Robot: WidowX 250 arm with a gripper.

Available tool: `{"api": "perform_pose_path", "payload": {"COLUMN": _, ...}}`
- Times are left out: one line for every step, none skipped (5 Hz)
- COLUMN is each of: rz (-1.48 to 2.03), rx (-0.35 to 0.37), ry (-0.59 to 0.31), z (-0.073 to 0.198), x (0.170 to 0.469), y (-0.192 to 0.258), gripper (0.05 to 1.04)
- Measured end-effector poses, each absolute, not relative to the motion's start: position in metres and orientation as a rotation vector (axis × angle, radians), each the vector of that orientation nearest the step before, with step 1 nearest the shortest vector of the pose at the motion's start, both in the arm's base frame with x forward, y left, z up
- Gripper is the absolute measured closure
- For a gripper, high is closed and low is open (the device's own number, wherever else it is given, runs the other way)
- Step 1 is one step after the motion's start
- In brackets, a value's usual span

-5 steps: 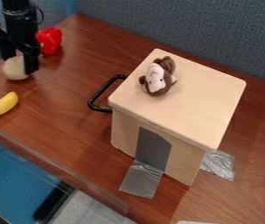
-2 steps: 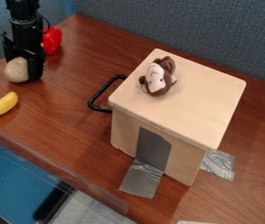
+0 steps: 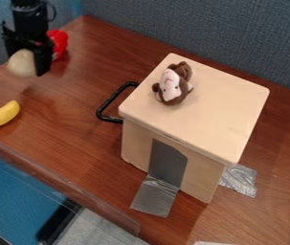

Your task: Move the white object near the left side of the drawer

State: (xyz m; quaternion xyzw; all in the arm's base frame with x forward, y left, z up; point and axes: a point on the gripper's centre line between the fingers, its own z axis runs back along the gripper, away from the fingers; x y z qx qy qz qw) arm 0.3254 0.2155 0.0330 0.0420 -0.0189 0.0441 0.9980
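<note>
At the upper left of the camera view, my black gripper hangs down, shut on the round white object, which is held a little above the wooden table. The drawer is a pale wooden box right of the middle, its black handle facing left. A gap of bare table lies between the held object and the handle.
A red pepper stands just behind and right of my gripper. The yellow banana lies at the left edge of the table. A monkey plush rests on top of the box, and grey tape runs down its front.
The gripper came down around the white object and shifted slightly right, then rose. The white object has lifted with it, up and a little to the right.
</note>
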Motion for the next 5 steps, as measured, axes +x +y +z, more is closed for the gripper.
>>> {"api": "perform_pose_path", "payload": {"rz": 0.161, "rx": 0.113, "ry": -0.088, "z": 0.057, "x": 0.364, "y": 0.188, "gripper": 0.241}}
{"api": "perform_pose_path", "payload": {"rz": 0.145, "rx": 0.120, "ry": -0.086, "z": 0.053, "x": 0.397, "y": 0.154, "gripper": 0.242}}
{"api": "perform_pose_path", "payload": {"rz": 0.102, "rx": 0.109, "ry": -0.114, "z": 0.052, "x": 0.425, "y": 0.125, "gripper": 0.241}}
{"api": "perform_pose_path", "payload": {"rz": 0.076, "rx": 0.112, "ry": -0.127, "z": 0.041, "x": 0.443, "y": 0.108, "gripper": 0.241}}
{"api": "perform_pose_path", "payload": {"rz": 0.071, "rx": 0.107, "ry": -0.116, "z": 0.030, "x": 0.449, "y": 0.103, "gripper": 0.242}}
